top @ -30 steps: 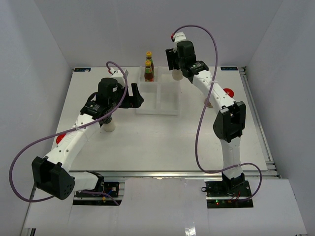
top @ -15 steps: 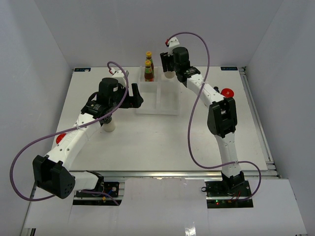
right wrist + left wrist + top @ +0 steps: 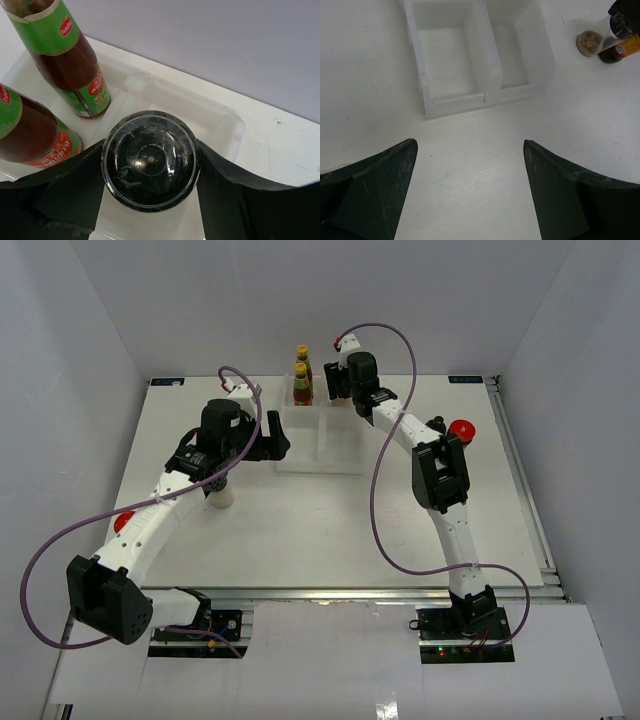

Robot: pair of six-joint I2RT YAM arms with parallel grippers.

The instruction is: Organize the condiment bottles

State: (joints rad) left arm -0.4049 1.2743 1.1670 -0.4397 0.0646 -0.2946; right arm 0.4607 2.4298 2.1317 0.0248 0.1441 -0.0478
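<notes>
My right gripper (image 3: pixel 150 165) is shut on a black-capped shaker (image 3: pixel 150 159) and holds it over the far end of the white divided tray (image 3: pixel 220 120). Two slim red sauce bottles (image 3: pixel 70 55) (image 3: pixel 27 131) stand in the tray just to its left. From above they show at the tray's far left (image 3: pixel 302 383), with the right gripper (image 3: pixel 340 382) beside them. My left gripper (image 3: pixel 470 190) is open and empty above bare table, short of the tray's near end (image 3: pixel 455 100). In the top view it (image 3: pixel 277 441) hovers at the tray's left side.
A pale shaker (image 3: pixel 222 498) stands under the left arm, with a red lid (image 3: pixel 124 523) nearer the left edge. A red-lidded jar (image 3: pixel 461 429) stands right of the right arm. The left wrist view shows a clear shaker (image 3: pixel 590 42) and a dark orange-labelled jar (image 3: pixel 620 49) beyond the tray.
My right gripper has moved left with the black-capped shaker, from the tray's far right corner to a spot beside the red sauce bottles. The left arm has not moved.
</notes>
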